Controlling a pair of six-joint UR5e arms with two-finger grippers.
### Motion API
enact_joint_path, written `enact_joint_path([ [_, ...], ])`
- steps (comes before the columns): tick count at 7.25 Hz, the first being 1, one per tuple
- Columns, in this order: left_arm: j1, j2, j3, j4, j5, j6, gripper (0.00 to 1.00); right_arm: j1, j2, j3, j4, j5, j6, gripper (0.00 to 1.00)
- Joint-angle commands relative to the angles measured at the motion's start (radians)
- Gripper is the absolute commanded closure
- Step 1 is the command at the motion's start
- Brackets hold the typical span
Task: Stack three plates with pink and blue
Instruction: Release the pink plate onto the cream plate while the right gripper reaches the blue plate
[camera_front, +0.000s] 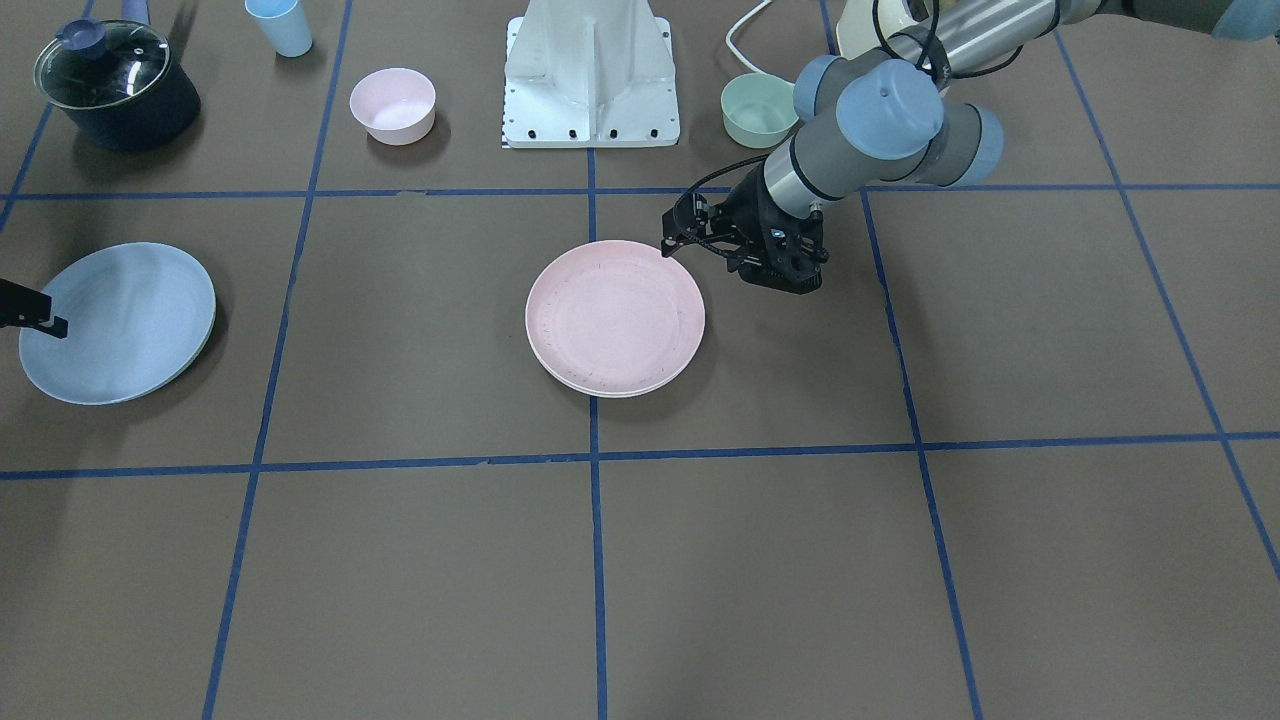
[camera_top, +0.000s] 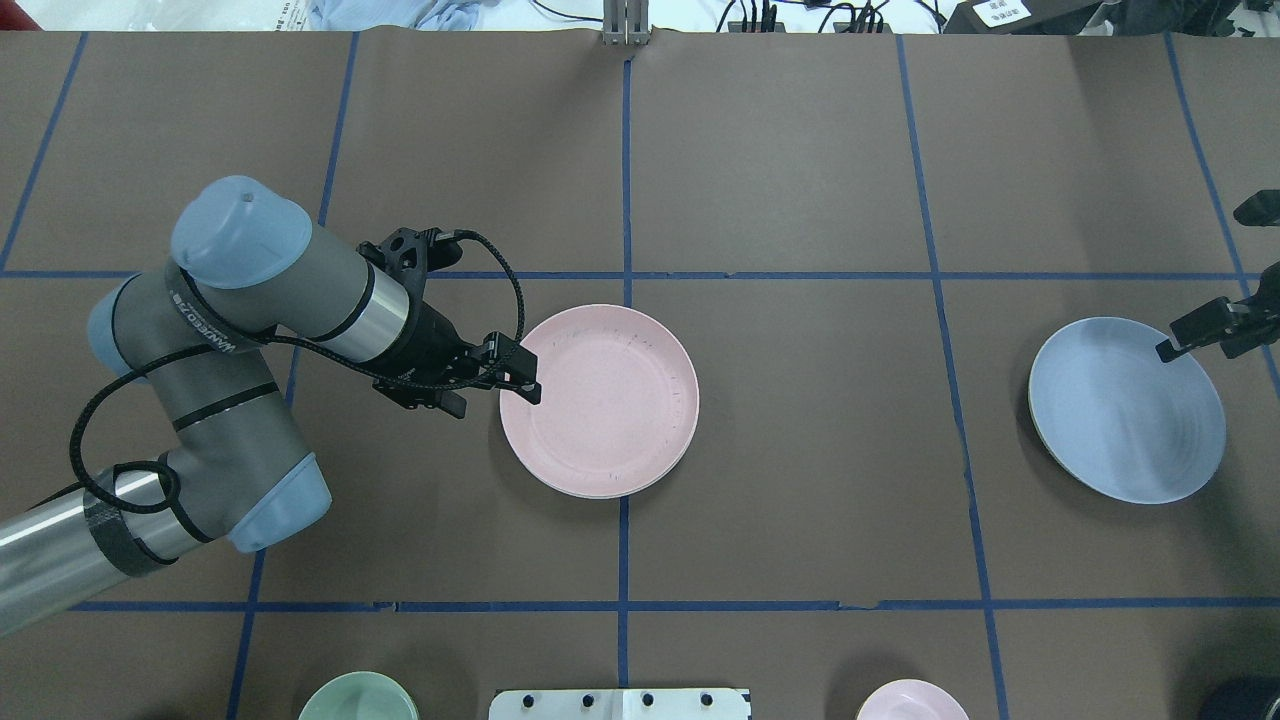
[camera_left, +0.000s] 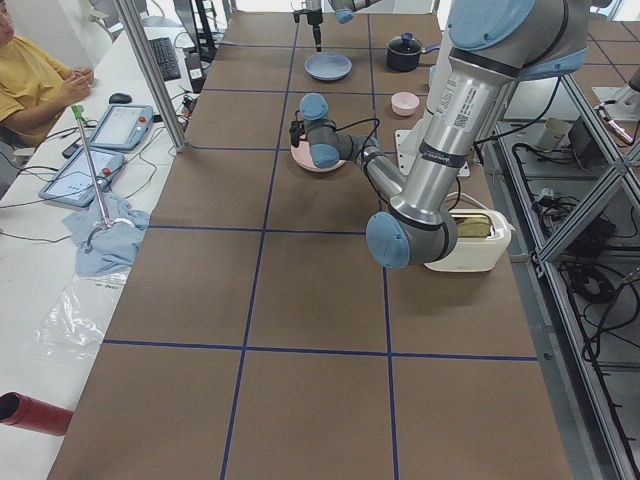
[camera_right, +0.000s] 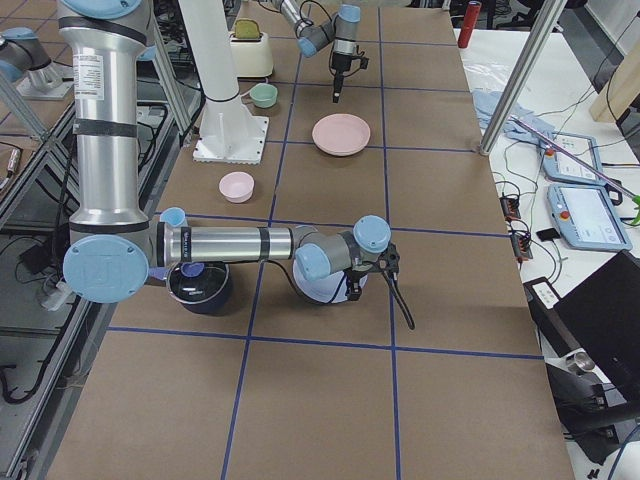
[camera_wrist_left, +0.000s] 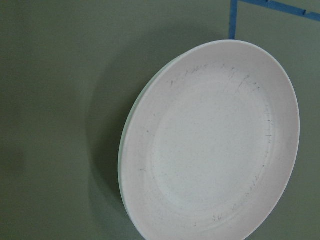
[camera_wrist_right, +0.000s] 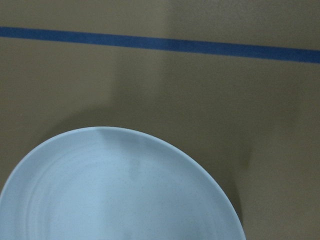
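Front-facing view: your pink plate (camera_front: 615, 318) lies mid-desk (camera_front: 900, 560) on a paler plate (camera_front: 612, 394) — only that one's rim peeks out. The left end effector (camera_front: 667, 246) sits right at the pink rim; you can't tell whether it is open or closed. The blue plate (camera_front: 118, 322) lies well apart, with the right end effector (camera_front: 55, 325) over its edge, cut off, its state unreadable.

Overhead: the left arm (camera_top: 250, 300) folds back on itself, wrist slanting toward the pink plate.

Wrist views: each shows its plate on the desk — the blue one cut off.
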Motion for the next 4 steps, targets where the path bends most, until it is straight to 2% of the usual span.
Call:
enact_joint_path([
  [1, -0.006, -0.001, -0.001, 0.0, 0.0, -0.001, 0.01, -0.031, -0.004, -0.075, 0.104, -0.067, 0.025, 0.01],
  [2, -0.006, -0.001, -0.001, 0.0, 0.0, -0.002, 0.01, -0.031, -0.004, -0.128, 0.177, -0.069, 0.028, 0.21],
  [3, -0.006, -0.003, -0.001, 0.0, 0.0, -0.002, 0.01, -0.031, -0.004, -0.138, 0.2, -0.069, 0.029, 0.99],
  [4, -0.006, 0.0, -0.005, 0.0, 0.0, -0.008, 0.01, -0.031, -0.004, -0.141, 0.201, -0.069, 0.028, 1.0],
])
